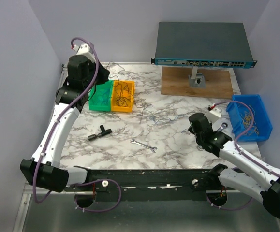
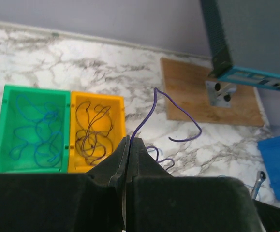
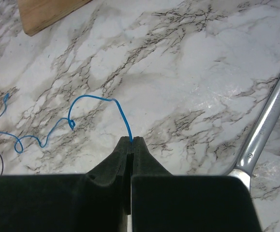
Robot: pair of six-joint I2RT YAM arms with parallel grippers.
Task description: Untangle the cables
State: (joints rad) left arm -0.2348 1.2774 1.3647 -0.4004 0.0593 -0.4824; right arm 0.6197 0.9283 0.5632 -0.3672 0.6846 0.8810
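Right wrist view: right gripper (image 3: pixel 131 140) pinches a blue cable (image 3: pixel 94 96) trailing left of its tips; left wrist view: left gripper (image 2: pixel 130 140) clamps a purple cable (image 2: pixel 154 92) rising ahead.

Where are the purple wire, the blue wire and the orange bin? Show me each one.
purple wire (image 2: pixel 155 94), left wrist view, the top of its bend.
blue wire (image 3: pixel 96 96), right wrist view, the top of its arch.
orange bin (image 2: pixel 98 95), left wrist view, its far rim.
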